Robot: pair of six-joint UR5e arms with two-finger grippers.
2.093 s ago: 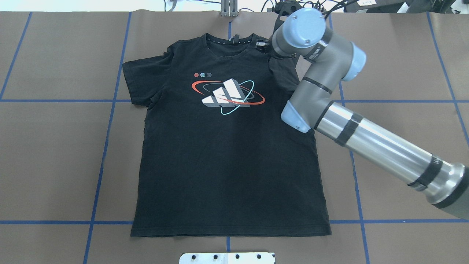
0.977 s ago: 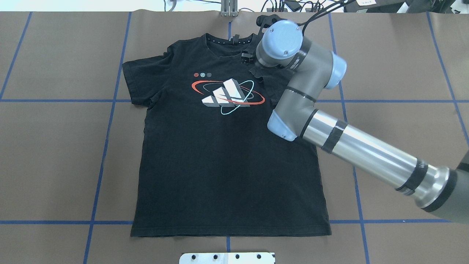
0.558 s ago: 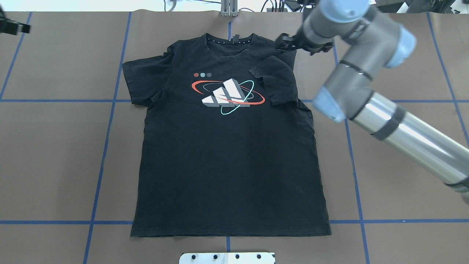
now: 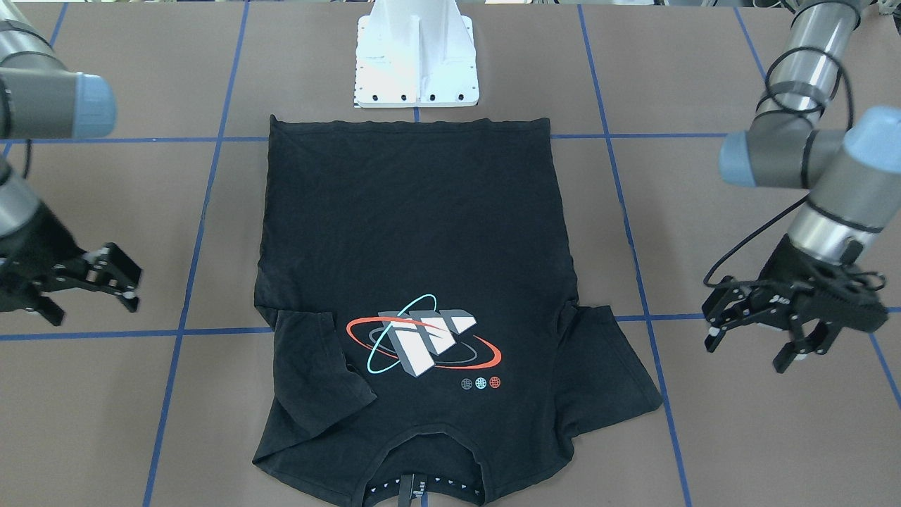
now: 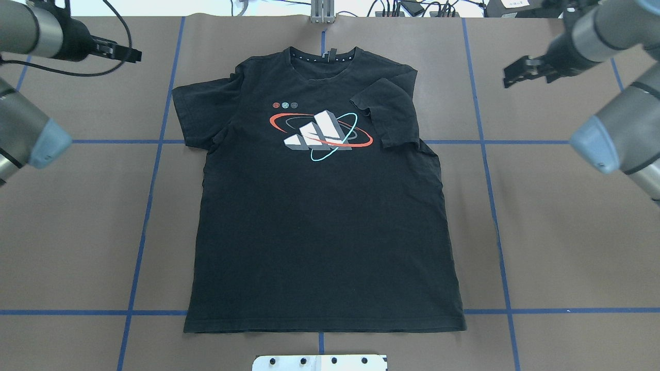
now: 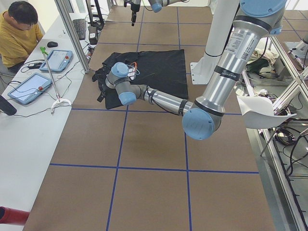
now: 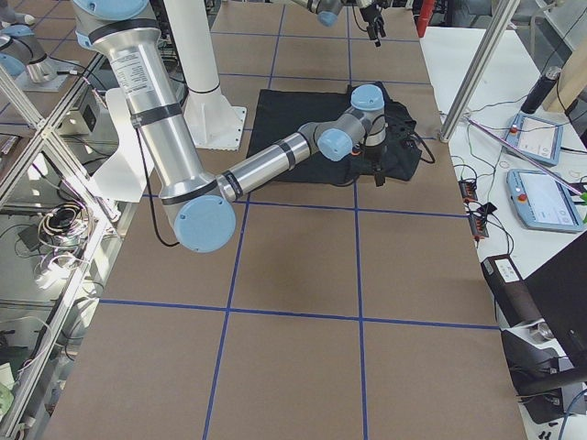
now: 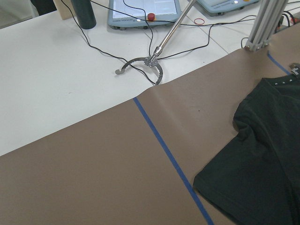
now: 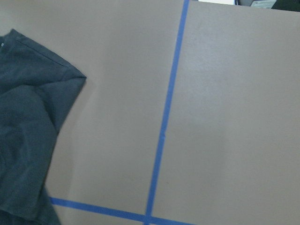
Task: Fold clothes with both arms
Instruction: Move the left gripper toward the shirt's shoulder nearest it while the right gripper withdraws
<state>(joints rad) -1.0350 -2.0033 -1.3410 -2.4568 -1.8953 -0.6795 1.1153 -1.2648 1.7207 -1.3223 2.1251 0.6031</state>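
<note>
Grippers, two, black, two-fingered.

Left gripper (image 4: 746, 352): held above bare table to the left of the shirt, about level with the left sleeve. The jaws are spread wide and nothing is gripped.

Right gripper (image 4: 132, 292): held over bare table to the right of the shirt, well apart from the cloth. The jaws are parted and nothing is gripped. Both are held clear of the garment, presumably so that the next grasp points can be approached from outside.

T-shirt (image 5: 319, 226): black, short-sleeved, laid flat at the middle of the table (image 5: 567, 232), print side up. The collar (image 5: 322, 56) is placed at the far edge. The hem lies at the near edge, just beside the white base plate (image 4: 417, 56). A white, red and cyan logo (image 5: 319, 135) is shown on the chest.

Right sleeve (image 5: 389, 116): turned inward over the chest, its edge just beside the logo. This is judged to be the first fold, done.

Left sleeve (image 5: 193, 116): spread outward, flat on the table, not yet folded. The left gripper is judged to be positioned for it. The body is unfolded, so the task is judged to be at an early stage.

Blue tape lines (image 5: 149, 206): laid as a grid on the table, passing under the shirt.
</note>
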